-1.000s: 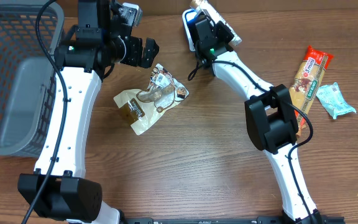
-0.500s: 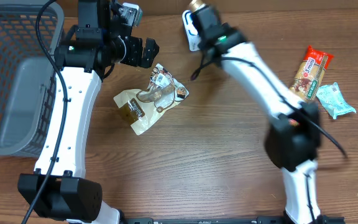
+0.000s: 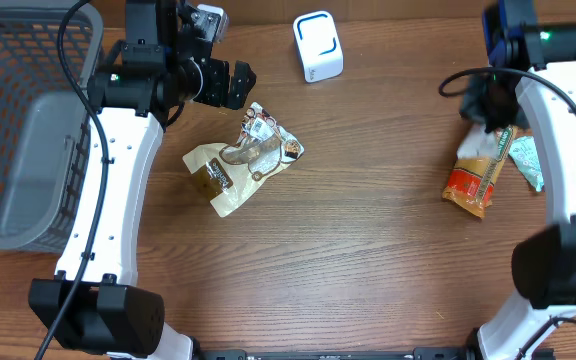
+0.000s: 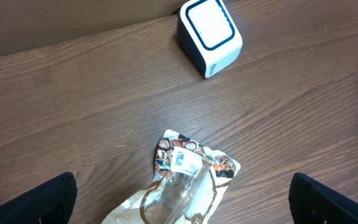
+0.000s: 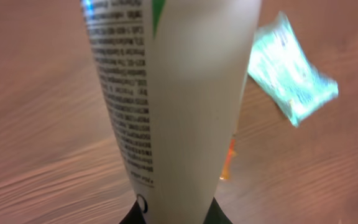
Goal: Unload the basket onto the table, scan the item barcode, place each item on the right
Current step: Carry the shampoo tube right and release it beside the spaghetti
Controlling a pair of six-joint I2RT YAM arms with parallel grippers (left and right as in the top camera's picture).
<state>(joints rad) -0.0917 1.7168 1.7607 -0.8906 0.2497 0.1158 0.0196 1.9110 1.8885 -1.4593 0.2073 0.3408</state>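
Left of the left claw [image 3: 226, 83]: grey basket [image 3: 28, 170]. Left claw has its fingers wide apart and holds nothing, just above a snack pouch [image 3: 243, 160] on the tabletop [image 3: 368, 250]. White scanner [image 3: 318, 45] sits between the two claws, nearer the left one. Right claw [image 3: 488, 100] is clamped on a printed packet [image 5: 179, 93], well right of the scanner. Teal sachet [image 3: 525, 160] is just beside the right claw.

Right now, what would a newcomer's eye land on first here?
The right gripper, far right, shut on a long white printed pack beside a teal packet. Then the white scanner at the back edge, and the open left gripper above a crumpled tan pouch.
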